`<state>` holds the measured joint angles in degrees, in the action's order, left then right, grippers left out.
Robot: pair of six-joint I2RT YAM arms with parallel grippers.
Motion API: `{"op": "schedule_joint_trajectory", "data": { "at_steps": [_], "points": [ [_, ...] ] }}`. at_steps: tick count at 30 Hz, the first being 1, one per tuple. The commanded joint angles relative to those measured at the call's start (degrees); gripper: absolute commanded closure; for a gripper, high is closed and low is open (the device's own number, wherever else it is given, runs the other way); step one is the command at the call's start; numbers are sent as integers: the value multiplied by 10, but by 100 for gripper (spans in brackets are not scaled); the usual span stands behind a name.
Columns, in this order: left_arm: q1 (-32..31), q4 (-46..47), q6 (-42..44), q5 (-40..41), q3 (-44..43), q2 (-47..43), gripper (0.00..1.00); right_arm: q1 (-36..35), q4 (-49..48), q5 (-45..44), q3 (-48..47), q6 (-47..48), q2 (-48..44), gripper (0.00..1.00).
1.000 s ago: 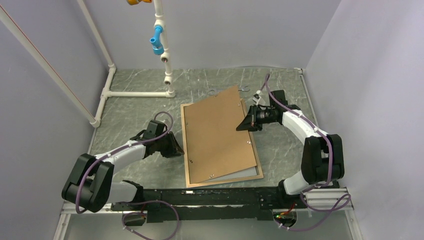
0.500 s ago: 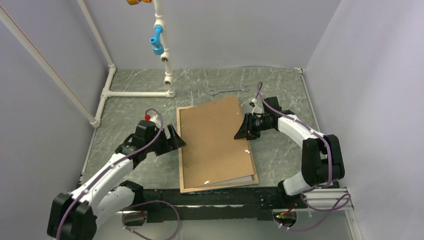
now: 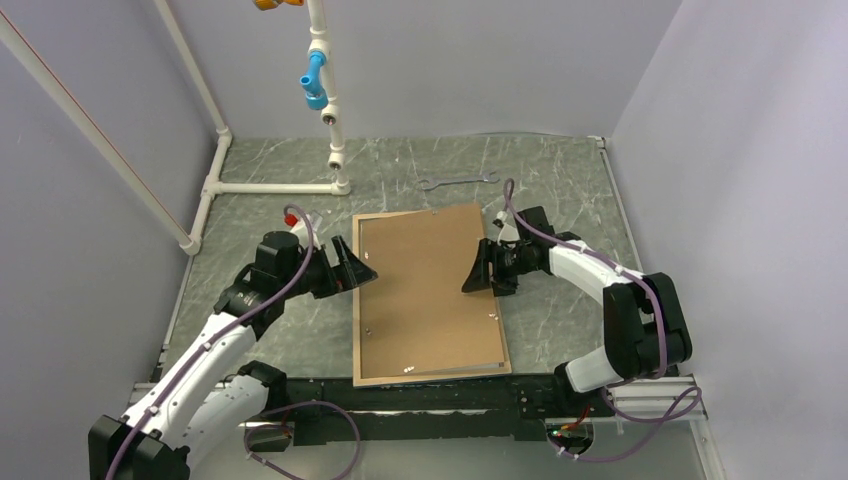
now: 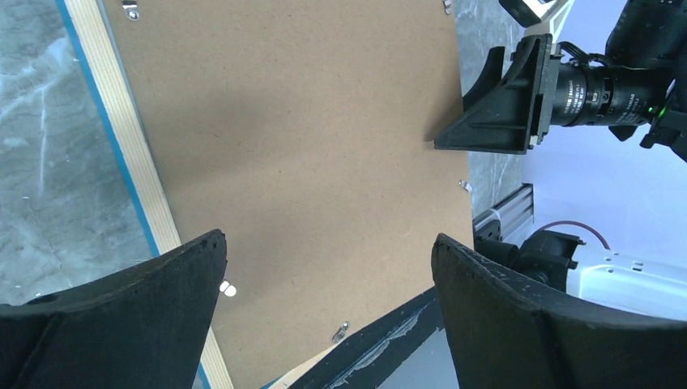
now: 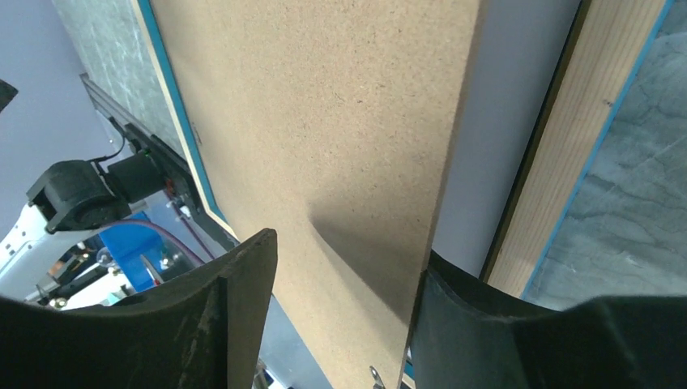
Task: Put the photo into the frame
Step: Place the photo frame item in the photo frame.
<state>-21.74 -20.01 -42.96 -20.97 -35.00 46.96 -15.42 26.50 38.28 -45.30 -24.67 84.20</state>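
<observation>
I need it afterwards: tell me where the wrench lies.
In the top view, the wrench lies on the table beyond the frame's far edge, right of the white pipe stand.

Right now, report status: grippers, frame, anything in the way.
Left gripper open, frame's left side. Right gripper open, backing board's right edge. Board on face-down frame; photo unseen. Wrench beyond, clear.

Quantities: frame point(image 4: 134, 138), one; backing board point(image 3: 425, 290), one; wrench point(image 3: 458, 181), one; white pipe stand point(image 3: 333, 128), one; grippers, two: left gripper point(image 3: 358, 263) and right gripper point(image 3: 474, 268).
</observation>
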Motion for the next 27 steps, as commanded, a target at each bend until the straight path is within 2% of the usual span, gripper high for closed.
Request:
{"op": "schedule_joint_trajectory", "data": {
  "at_steps": [1, 10, 16, 23, 27],
  "points": [
    [-5, 10, -5, -28, -19, -2, 1, -17, -14, -17, -15, 0, -2, 40],
    [-19, -41, 11, 8, -42, 36, 1, -39, 18, -49, -64, 18, 32, 29],
    [-52, -85, 33, 50, -80, 74, 1, -62, 31, -76, -83, 19, 43, 24],
    [-81, -105, 34, 84, -104, 106, 1, -98, 66, -151, -108, 19, 32, 4],
    [-92, -118, 36, 99, -115, 121, 1, -110, 76, -174, -118, 19, 36, 0]
  ]
}}
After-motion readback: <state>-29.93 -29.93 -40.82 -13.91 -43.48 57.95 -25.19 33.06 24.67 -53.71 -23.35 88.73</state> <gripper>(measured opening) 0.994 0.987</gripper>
